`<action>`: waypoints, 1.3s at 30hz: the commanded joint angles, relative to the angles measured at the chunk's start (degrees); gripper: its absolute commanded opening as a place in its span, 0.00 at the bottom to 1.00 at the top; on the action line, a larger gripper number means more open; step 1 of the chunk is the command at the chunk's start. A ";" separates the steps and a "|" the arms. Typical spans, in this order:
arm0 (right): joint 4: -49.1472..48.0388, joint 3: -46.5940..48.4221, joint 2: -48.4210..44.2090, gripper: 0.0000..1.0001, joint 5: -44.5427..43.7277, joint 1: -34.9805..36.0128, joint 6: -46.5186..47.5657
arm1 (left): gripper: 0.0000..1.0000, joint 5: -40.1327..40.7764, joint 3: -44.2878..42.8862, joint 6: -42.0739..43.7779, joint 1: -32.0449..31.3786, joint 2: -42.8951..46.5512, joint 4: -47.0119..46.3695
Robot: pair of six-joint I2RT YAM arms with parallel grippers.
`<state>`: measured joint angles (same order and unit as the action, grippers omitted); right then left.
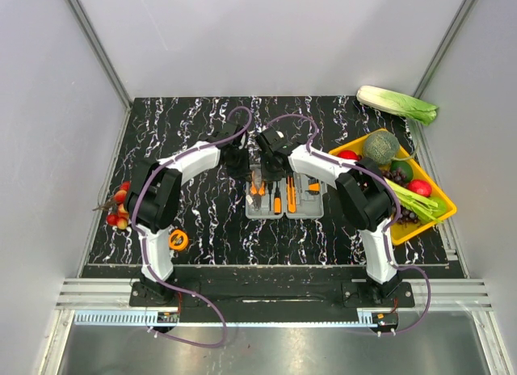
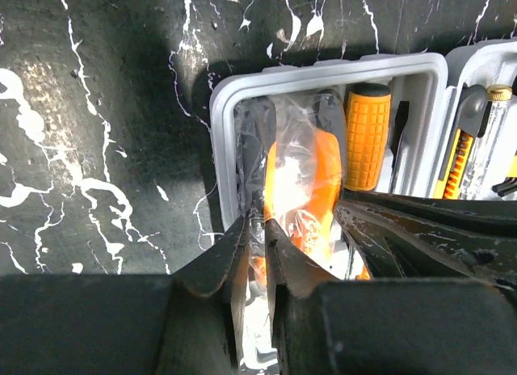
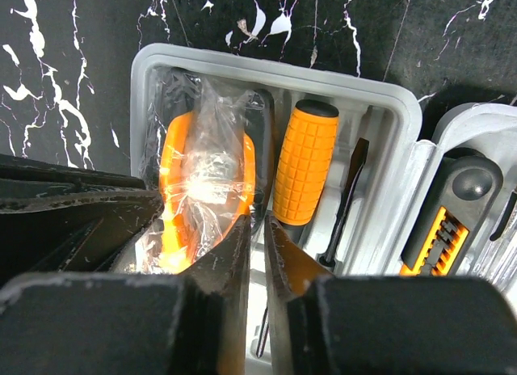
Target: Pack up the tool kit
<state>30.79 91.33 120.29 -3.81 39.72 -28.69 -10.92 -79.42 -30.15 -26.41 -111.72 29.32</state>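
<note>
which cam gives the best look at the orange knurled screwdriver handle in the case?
Right wrist: the screwdriver handle is close, sharp and whole, lying in the grey case. Left wrist also shows it close, but its lower end is hidden. Top external shows only tiny orange bars in the case, with no texture.

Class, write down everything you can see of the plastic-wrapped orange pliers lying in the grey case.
The pliers have bright orange handles sealed in crinkled, glossy clear film. They lie flat at the left end of the open grey plastic case, beside a ribbed orange screwdriver handle. The left tool pinches the film, nearly closed; the right tool sits nearly closed at the wrap's edge, contact unclear. The pliers' head is hidden.
</note>
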 commanded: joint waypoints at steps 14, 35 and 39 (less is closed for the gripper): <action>-0.73 -0.19 1.88 0.15 0.83 -0.17 -0.23 | 0.17 5.03 -6.54 1.24 -3.38 -5.78 5.21; -2.84 -4.14 2.49 0.08 0.30 -0.09 -1.02 | 0.00 9.43 -8.56 -2.10 -6.28 -15.36 17.44; -2.84 -4.40 3.02 0.07 0.74 -0.17 -1.37 | 0.00 8.02 -8.91 -2.37 -6.28 -17.56 17.52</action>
<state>28.32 89.58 120.01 -3.25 39.66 -29.30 -0.80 -92.66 -31.14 -30.50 -119.63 42.85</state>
